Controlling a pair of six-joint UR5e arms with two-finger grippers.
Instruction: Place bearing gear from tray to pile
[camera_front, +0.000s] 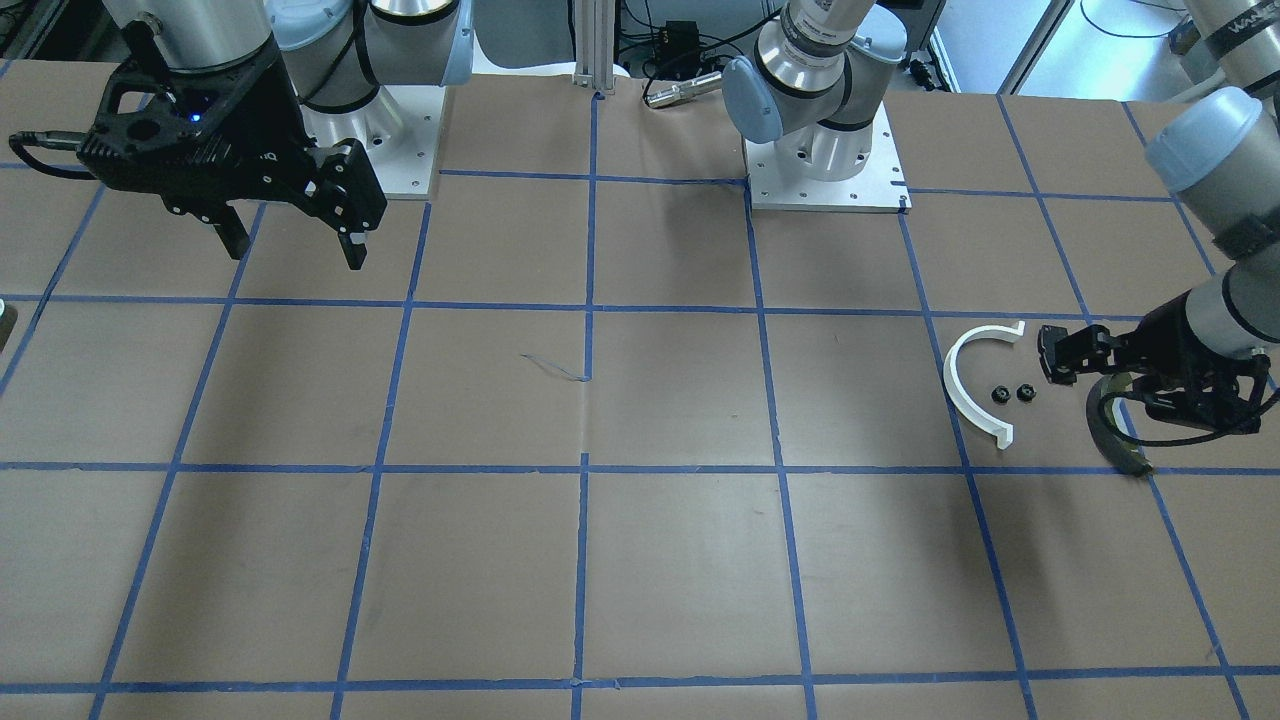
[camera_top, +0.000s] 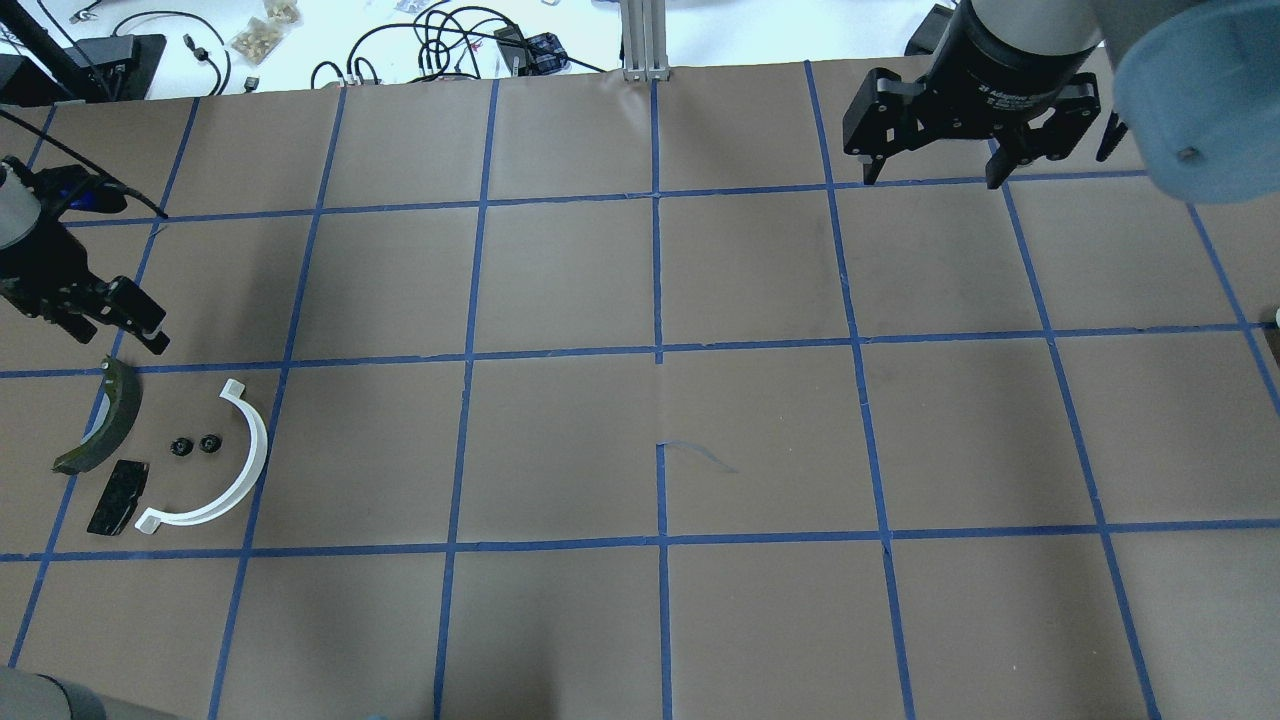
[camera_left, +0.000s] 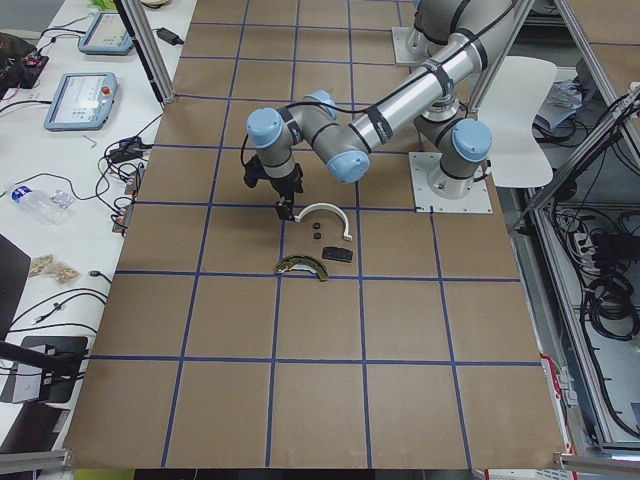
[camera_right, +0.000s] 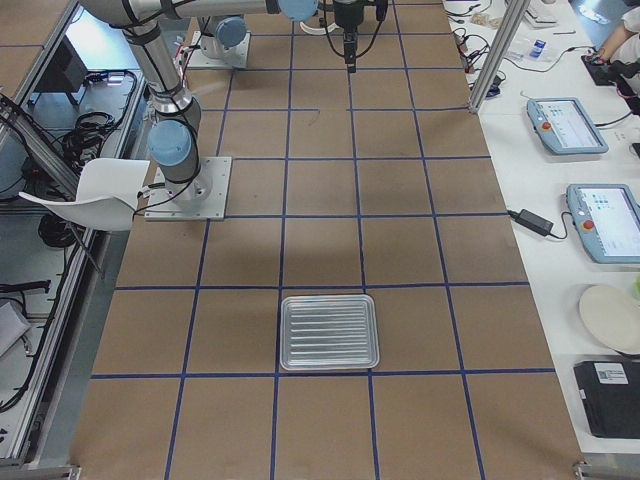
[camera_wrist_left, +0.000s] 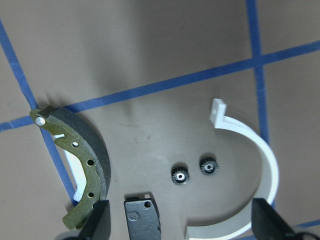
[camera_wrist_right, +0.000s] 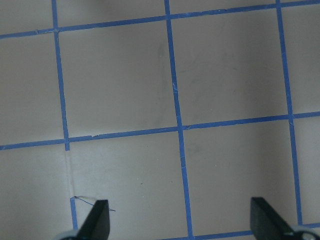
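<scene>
Two small black bearing gears (camera_top: 181, 446) (camera_wrist_left: 180, 175) lie side by side on the table inside the pile. Around them lie a white half-ring arc (camera_top: 243, 465) (camera_wrist_left: 267, 172), a flat black pad (camera_top: 118, 496) (camera_wrist_left: 142, 220) and a dark olive brake-shoe piece (camera_top: 105, 420) (camera_wrist_left: 82, 165). My left gripper (camera_top: 115, 335) (camera_wrist_left: 182, 227) hangs open and empty just above the pile's far edge. My right gripper (camera_top: 930, 182) (camera_front: 298, 255) is open and empty, high over the far right of the table. The metal tray (camera_right: 330, 332) shows nothing in it.
Brown paper with a blue tape grid (camera_top: 657, 355) covers the table. The two arm bases (camera_front: 825, 170) stand at the robot's edge. Cables and small items (camera_top: 450, 40) lie on the white bench beyond the table.
</scene>
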